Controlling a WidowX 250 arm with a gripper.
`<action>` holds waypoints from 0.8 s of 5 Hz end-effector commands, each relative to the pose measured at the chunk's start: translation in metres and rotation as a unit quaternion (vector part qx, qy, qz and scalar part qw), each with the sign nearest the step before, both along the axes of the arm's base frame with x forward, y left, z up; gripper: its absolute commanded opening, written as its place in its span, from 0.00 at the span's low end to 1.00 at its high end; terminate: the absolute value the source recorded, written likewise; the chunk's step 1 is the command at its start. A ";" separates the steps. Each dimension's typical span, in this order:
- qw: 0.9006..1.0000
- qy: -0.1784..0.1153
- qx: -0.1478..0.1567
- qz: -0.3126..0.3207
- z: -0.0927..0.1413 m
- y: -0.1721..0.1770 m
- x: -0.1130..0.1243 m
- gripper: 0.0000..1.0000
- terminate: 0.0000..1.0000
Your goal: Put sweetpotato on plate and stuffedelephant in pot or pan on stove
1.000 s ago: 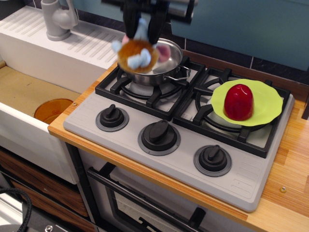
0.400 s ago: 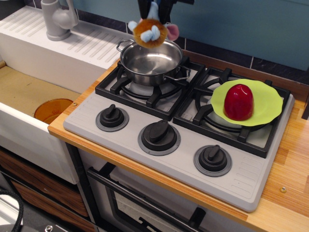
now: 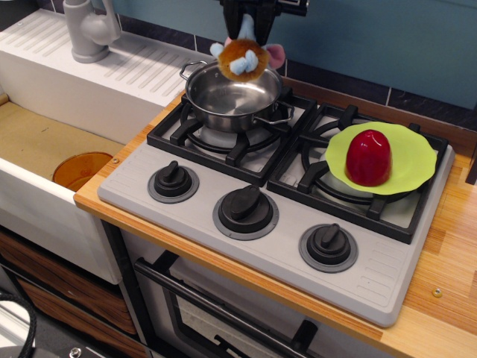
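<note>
Stove (image 3: 223,179); gripper-held (image 3: 247,16) stuffedelephant (image 3: 240,57) above pot (image 3: 232,97)

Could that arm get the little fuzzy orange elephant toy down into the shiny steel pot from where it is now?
Probably yes. The gripper holds the fuzzy orange plush elephant over the back rim of the shiny steel pot. The pot is open and looks empty, with nothing between them.

One pot (image 3: 233,98), one plate (image 3: 408,159) — three knobs (image 3: 245,208).
</note>
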State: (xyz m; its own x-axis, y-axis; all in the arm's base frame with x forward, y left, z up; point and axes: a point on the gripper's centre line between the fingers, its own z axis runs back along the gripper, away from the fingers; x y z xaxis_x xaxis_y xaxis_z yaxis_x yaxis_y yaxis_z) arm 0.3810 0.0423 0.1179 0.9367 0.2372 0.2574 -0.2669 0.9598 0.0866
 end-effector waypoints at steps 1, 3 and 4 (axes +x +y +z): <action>1.000 -0.011 0.015 0.000 0.025 -0.012 0.005 1.00 0.00; 1.000 0.001 0.023 0.004 0.047 -0.022 -0.001 1.00 0.00; 1.000 0.002 0.026 0.005 0.049 -0.026 -0.002 1.00 0.00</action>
